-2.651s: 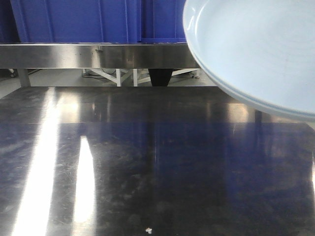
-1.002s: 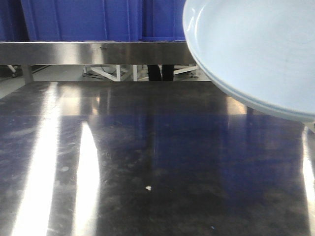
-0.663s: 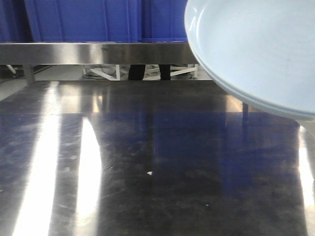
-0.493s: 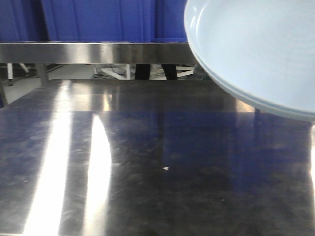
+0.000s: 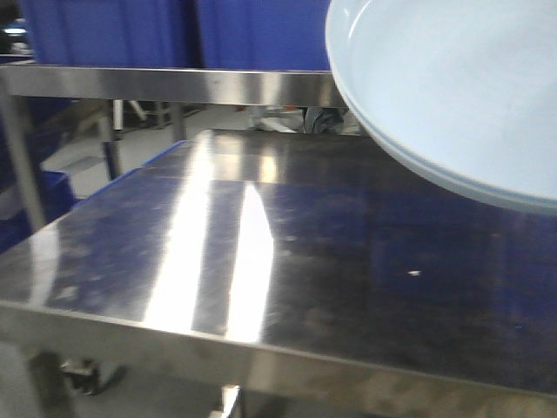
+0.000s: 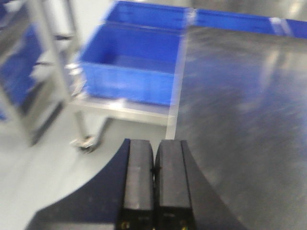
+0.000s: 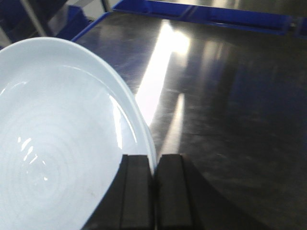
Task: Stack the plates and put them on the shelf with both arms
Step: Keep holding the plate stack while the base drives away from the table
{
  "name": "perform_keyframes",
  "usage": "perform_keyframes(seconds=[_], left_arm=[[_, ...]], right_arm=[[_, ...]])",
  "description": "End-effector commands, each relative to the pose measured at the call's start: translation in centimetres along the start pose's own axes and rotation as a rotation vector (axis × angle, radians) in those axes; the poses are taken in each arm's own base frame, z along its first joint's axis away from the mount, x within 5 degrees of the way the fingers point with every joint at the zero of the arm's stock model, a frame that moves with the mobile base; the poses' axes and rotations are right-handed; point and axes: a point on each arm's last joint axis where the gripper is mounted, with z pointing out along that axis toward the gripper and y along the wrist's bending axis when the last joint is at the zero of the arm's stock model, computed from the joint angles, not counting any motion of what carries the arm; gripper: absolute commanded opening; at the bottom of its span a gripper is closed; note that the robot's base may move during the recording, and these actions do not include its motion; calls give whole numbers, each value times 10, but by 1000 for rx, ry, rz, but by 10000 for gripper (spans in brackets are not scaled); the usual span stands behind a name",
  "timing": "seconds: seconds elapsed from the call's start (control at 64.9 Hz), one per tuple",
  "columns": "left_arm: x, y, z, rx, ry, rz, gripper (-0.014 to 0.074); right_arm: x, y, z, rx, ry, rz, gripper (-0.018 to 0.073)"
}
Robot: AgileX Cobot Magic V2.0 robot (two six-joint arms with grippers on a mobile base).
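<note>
One pale blue-white plate hangs at the upper right of the front view, above the steel table [image 5: 218, 252]; one rim shows along its lower edge. In the right wrist view my right gripper [image 7: 154, 165] is shut on the rim of the plate [image 7: 57, 143], one finger inside the rim and one outside. My left gripper [image 6: 154, 163] is shut with nothing in it. It hovers over the table's left edge [image 6: 175, 120], with grey floor below to its left. Neither arm shows in the front view.
A steel shelf [image 5: 174, 83] carrying blue bins [image 5: 130, 30] runs across the back. In the left wrist view, blue crates [image 6: 134, 67] sit on a low steel cart beside the table, and a rack [image 6: 29, 72] stands at the left. The table's near edge [image 5: 174, 335] is close.
The view has swung and pulled back. The table's left side and near edge now show, and the white speck slid right. The plate keeps its place in the view.
</note>
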Motion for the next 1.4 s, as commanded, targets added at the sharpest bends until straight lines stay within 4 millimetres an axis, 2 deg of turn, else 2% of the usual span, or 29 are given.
perform_keyframes(seconds=[0.0, 1.387], left_arm=[[-17, -2, -5, 25, -112, -6, 83], [-17, -2, -5, 25, -112, -6, 83]], right_arm=[[-18, 3, -5, -17, -128, 8, 15], [-18, 3, -5, -16, -127, 8, 15]])
